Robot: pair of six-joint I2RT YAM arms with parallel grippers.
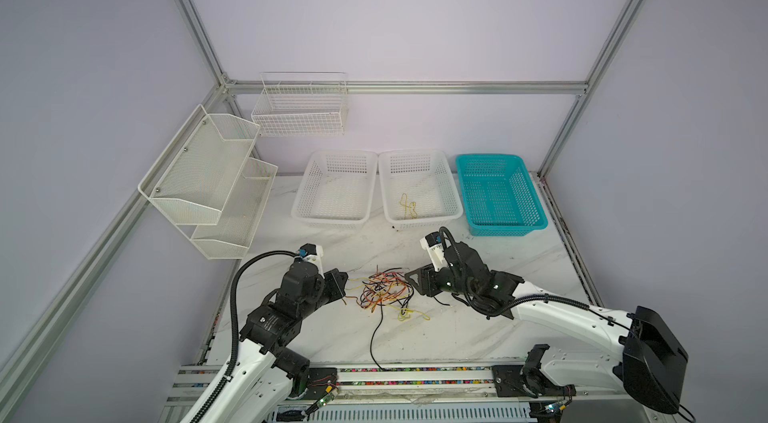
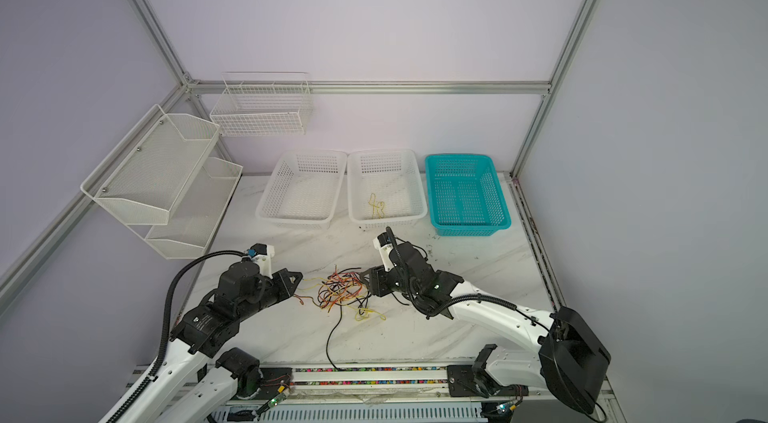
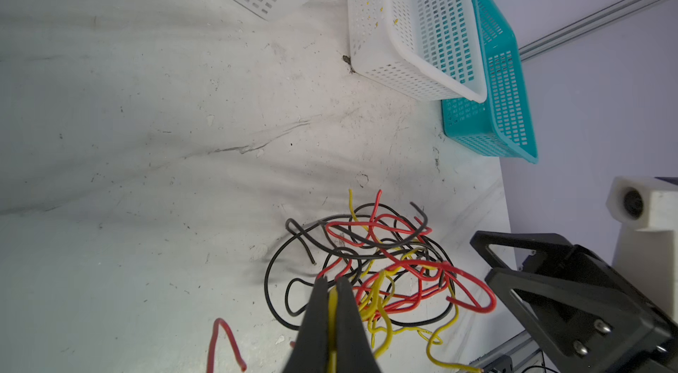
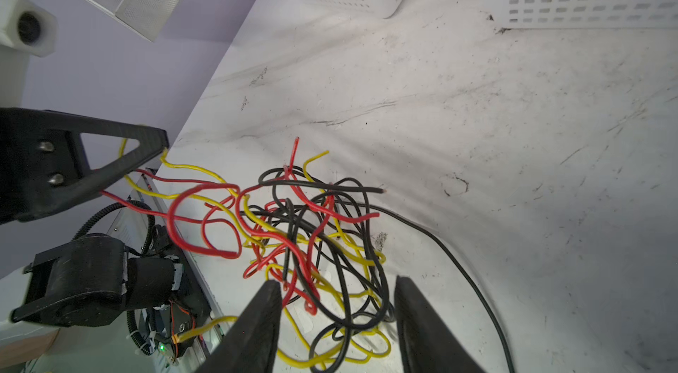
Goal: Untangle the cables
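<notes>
One yellow cable (image 1: 408,207) lay in a white basket (image 1: 428,223); the rest formed a tangle (image 1: 384,292), left gripper (image 3: 332,285) pinching a yellow strand (image 3: 332,303), right gripper (image 4: 337,285) unclenched.

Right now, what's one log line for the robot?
left end effector: shut on yellow cable | right end effector: open at tangle | task: unfinished

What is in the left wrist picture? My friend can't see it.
The left hand pinches a yellow wire that runs into a messy tangle of red, black and yellow wires on a white table. The right hand is open beside the tangle; two white baskets and a teal basket stand farther off.
</notes>
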